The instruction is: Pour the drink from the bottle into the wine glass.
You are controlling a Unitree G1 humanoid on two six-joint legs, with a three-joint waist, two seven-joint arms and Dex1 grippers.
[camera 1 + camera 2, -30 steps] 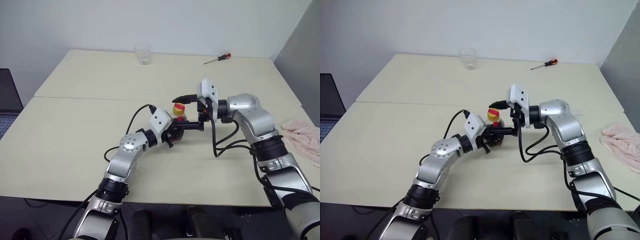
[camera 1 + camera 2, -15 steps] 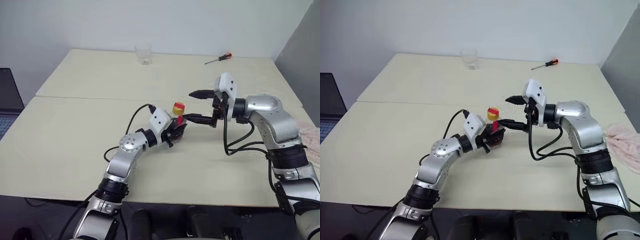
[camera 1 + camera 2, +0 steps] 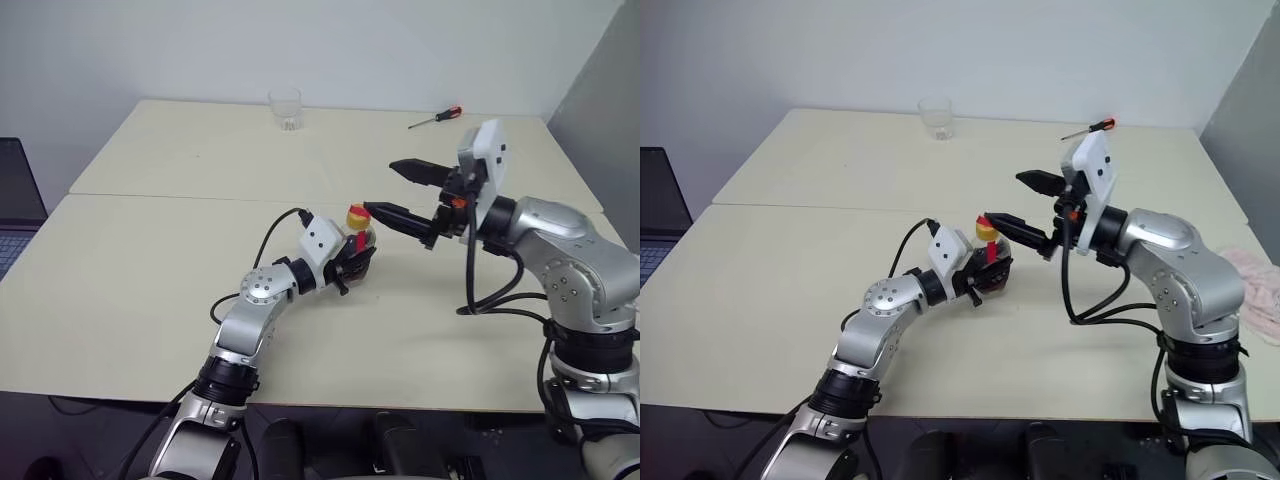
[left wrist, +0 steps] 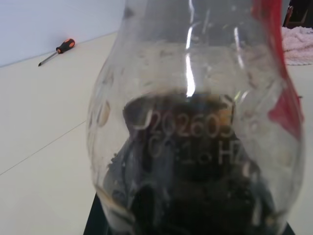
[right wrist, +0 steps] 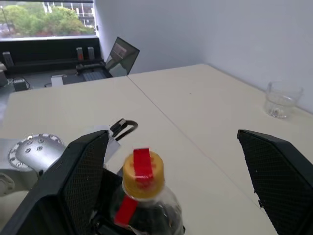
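Note:
The bottle is small and clear, with a yellow cap and a red strip. It stands upright just above the table's middle, with my left gripper shut on its body. The drink, almost black, fills the bottle's lower part. My right gripper hangs open just right of the cap and slightly above it, pointing towards the cap; its fingers are spread wide and touch nothing. No wine glass is in view.
A short clear tumbler stands at the table's far edge, and an orange-handled screwdriver lies at the far right. A pink cloth rests on the right edge. A laptop sits off the table to the left.
My right gripper, which straddled the cap a second ago, has pulled away up and to the right and turned its wrist, staying open. The left gripper and the bottle have kept still.

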